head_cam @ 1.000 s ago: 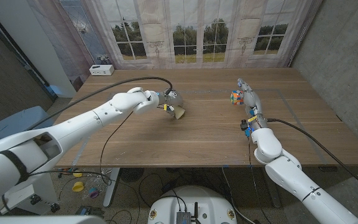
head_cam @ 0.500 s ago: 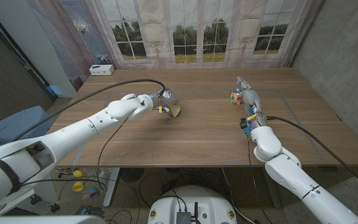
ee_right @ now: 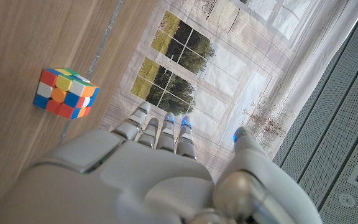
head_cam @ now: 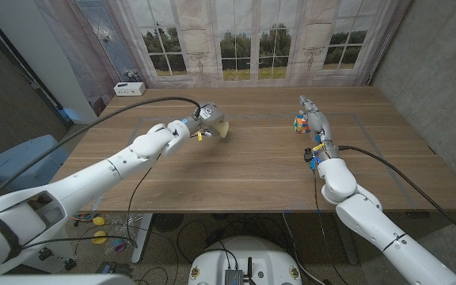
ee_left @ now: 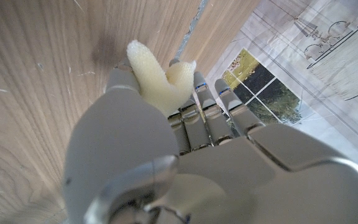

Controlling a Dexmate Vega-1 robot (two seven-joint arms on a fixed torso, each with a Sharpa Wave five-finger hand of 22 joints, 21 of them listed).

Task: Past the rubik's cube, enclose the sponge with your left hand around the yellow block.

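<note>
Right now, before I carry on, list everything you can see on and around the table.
sponge: one, pale yellow, held in the left hand above the table's left half
cube: one, multicoloured, on the table's right half beside the right hand
white box: one, at the table's far left corner
table: one, wooden
windows: a row printed on a hanging cloth, beyond the table
left hand: grey, grips the sponge
right hand: grey, fingers out, holds nothing, next to the cube
</note>
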